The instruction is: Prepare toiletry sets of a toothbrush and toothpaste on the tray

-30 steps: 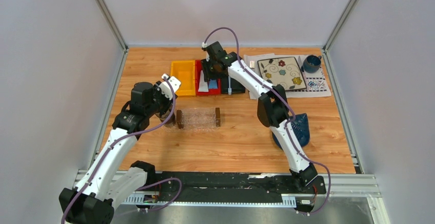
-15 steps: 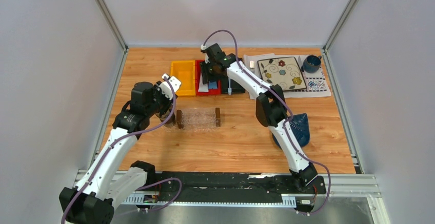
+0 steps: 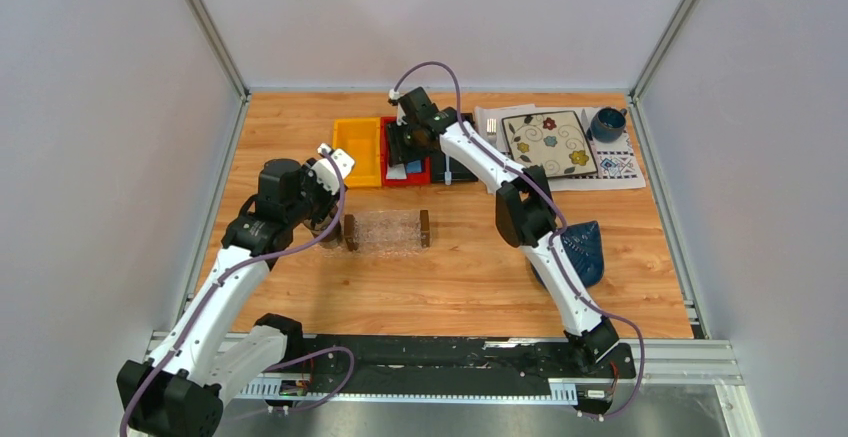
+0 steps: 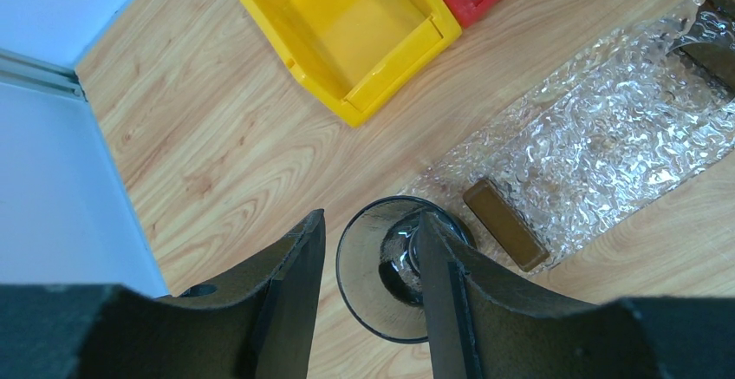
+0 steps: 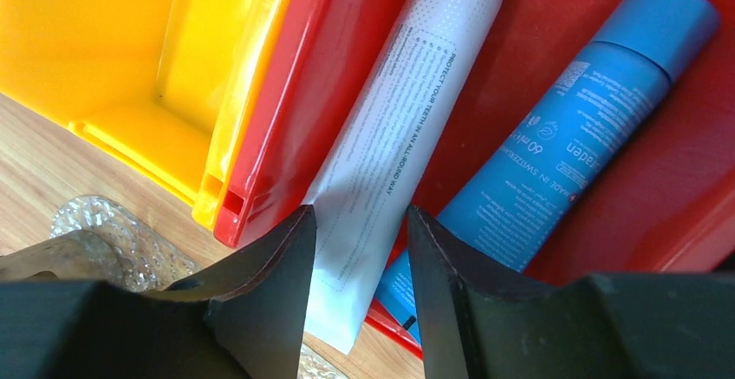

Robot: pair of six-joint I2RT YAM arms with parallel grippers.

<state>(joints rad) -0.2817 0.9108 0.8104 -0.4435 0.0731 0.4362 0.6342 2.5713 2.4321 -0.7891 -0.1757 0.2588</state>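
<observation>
The white-grey toothpaste tube (image 5: 390,162) and the bright blue tube (image 5: 563,145) lie side by side in the red bin (image 5: 286,93). My right gripper (image 5: 360,214) is open over that bin, its fingers on either side of the white tube's crimped end without touching it. In the top view it (image 3: 405,150) hangs over the red bin (image 3: 392,135). The clear tray (image 3: 385,230) with brown end blocks is empty. My left gripper (image 4: 368,218) is open at a dark glass cup (image 4: 390,266) beside the tray's (image 4: 589,136) left block, one finger above the rim. A slim pale toothbrush (image 3: 449,170) lies in the black bin.
An empty yellow bin (image 3: 358,150) stands left of the red one. A floral plate (image 3: 548,142) and a blue cup (image 3: 606,122) sit at the back right on a mat. A dark blue leaf-shaped dish (image 3: 582,252) lies by the right arm.
My right gripper has shifted a little left and down over the red bin. The left arm has barely moved.
</observation>
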